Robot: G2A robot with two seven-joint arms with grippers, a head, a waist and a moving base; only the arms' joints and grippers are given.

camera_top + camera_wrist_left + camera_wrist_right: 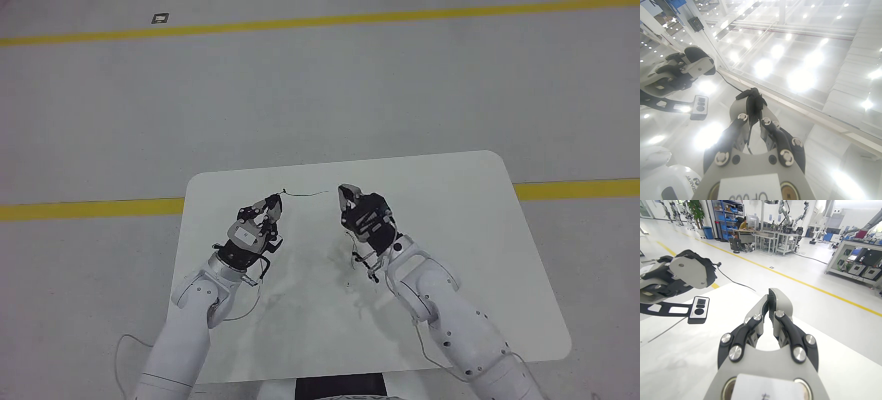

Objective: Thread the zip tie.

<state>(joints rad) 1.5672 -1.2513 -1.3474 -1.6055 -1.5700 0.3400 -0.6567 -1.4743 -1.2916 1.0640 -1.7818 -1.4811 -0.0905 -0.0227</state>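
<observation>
We see the zip tie (pixel 305 191) as a thin dark line just above the middle of the top view. It lies over the far part of the white worktop (pixel 480 200) and runs level from the left tool (pixel 275 205) toward the right tool (pixel 345 193). The left tool is closed and pinches one end of it.

The right wrist view adds detail the top view lacks. The tie's small head (pixel 719 264) sticks out just beside the left tool's ragged black pads (pixel 708 264). The strap curves away to a free tip near the right tool but apart from it. That tool's fingers are pressed together on nothing.

The left wrist view (looking up at ceiling lights) shows the strap (pixel 728 83) leading off from its own closed tool (pixel 753 96).
</observation>
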